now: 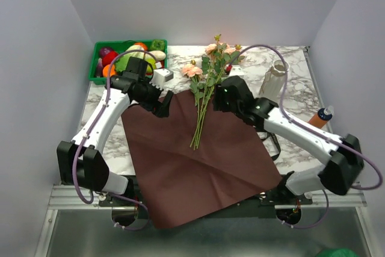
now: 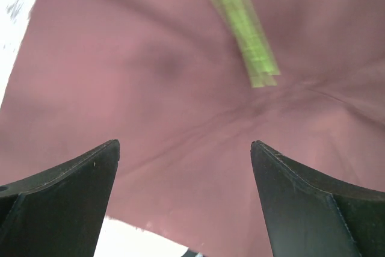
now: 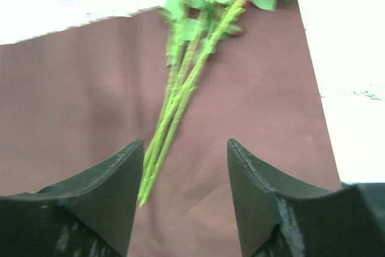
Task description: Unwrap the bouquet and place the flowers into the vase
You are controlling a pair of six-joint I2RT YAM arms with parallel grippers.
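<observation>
The bouquet is unwrapped. Its maroon paper [image 1: 192, 161] lies spread flat on the table, and the flowers [image 1: 206, 85] lie on it with the stems pointing toward me and the peach blooms on the marble beyond. The whitish vase [image 1: 275, 79] stands upright at the back right, with nothing in it. My left gripper [image 1: 162, 104] hovers open over the paper's left part [image 2: 150, 76], nothing between its fingers [image 2: 72, 185]; a blurred stem [image 2: 243, 34] lies ahead. My right gripper [image 1: 220, 97] is partly open, high above the paper beside the stems [image 3: 180, 94]. The stem ends lie on the paper, well below the jaws.
A green tray [image 1: 96, 63] of vegetables sits at the back left. An orange bottle with a blue cap [image 1: 322, 116] stands at the right edge. The paper's near corner overhangs the table's front edge.
</observation>
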